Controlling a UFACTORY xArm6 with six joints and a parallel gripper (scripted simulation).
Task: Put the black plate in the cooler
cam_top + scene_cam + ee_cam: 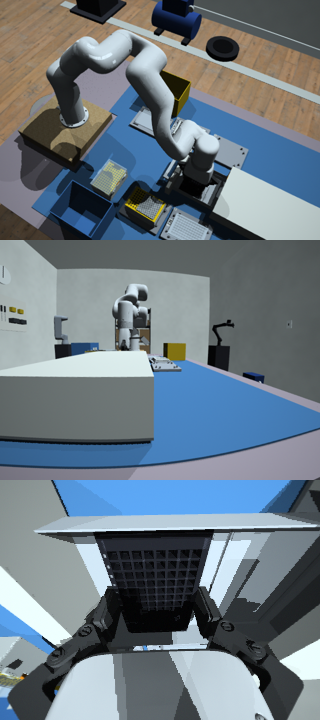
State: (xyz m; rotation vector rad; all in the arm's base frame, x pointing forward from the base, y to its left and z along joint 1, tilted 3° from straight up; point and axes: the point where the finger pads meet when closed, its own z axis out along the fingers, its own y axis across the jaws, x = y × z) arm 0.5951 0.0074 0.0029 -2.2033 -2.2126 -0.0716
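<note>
My gripper (156, 597) is shut on the black plate (152, 582), a dark well plate with a grid of square wells, and holds it by its two long sides. In the top view the gripper (196, 184) is down inside the open drawer (203, 191) of the cooler CD (261, 204), and the plate shows only as a dark shape under the wrist. I cannot tell whether the plate touches the drawer's floor. In the exterior view the cooler's housing (74, 392) hides the drawer and the gripper.
A yellow bin (178, 91) stands at the back and a blue bin (82, 210) at the front left. A clear-lidded tip box (109, 178), a yellow-framed rack (146, 205) and a white plate in a nest (186, 228) lie near the drawer. An empty grey nest (230, 152) lies beside the wrist.
</note>
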